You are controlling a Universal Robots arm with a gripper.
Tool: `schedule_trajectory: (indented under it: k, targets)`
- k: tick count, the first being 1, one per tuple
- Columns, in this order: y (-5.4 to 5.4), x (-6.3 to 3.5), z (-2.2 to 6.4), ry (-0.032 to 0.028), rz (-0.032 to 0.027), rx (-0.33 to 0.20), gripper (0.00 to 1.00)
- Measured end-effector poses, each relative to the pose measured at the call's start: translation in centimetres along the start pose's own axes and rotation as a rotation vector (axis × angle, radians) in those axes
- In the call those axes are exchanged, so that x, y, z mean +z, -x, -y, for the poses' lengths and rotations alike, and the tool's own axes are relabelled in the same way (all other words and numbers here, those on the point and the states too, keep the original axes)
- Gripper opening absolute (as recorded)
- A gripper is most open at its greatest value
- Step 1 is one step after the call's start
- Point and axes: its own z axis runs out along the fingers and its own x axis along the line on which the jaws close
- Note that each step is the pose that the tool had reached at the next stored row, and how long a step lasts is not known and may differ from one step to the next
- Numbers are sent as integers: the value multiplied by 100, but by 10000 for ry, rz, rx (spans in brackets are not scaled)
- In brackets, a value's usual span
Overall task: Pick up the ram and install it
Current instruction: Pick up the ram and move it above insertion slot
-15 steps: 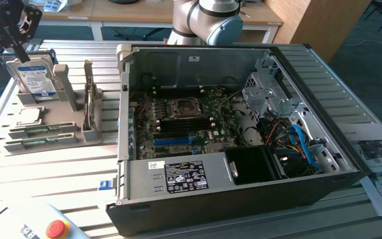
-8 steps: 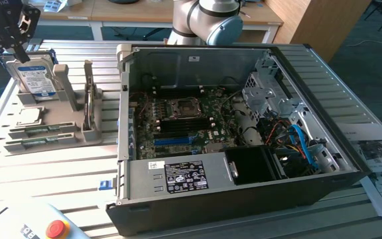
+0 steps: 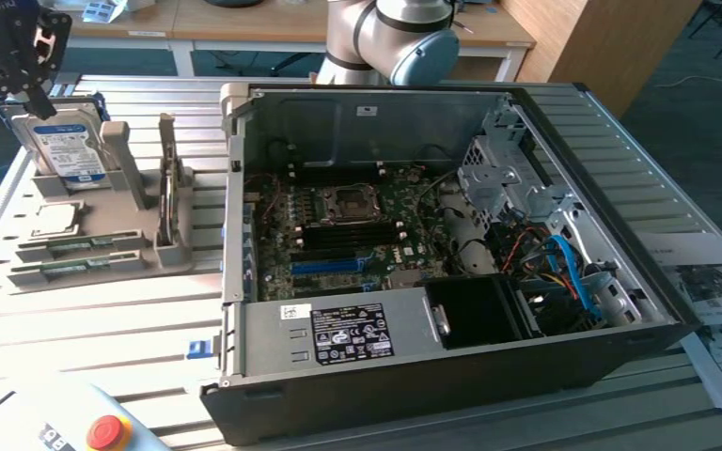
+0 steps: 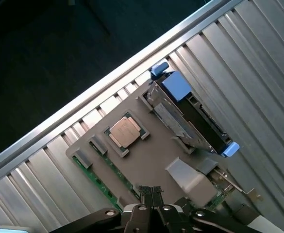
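Observation:
Two slim green ram sticks lie side by side in slots at the near end of the grey holder (image 3: 135, 258): one ram stick (image 3: 67, 247) (image 4: 113, 171) and a second stick (image 3: 63, 270) (image 4: 97, 177) at the holder's edge. My black gripper (image 3: 35, 94) (image 4: 150, 192) hangs above the holder's far end, over the hard drive (image 3: 67, 150), well clear of the ram. Its fingers look pressed together with nothing between them. The open computer case (image 3: 336, 390) shows its motherboard (image 3: 349, 225) with dark memory slots.
The holder also carries a square silver processor chip (image 3: 57, 218) (image 4: 125, 132), the hard drive (image 4: 190, 116) with blue clips and an upright card (image 3: 168, 178). A red stop button (image 3: 108, 432) sits at the front. Papers (image 3: 713, 301) lie at the exterior view's right.

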Motion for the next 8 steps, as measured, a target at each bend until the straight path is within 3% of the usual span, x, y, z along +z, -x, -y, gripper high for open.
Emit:
schedule_trajectory:
  k: [8]
  targets:
    - [0,6,1,34,-83,-1444,10]
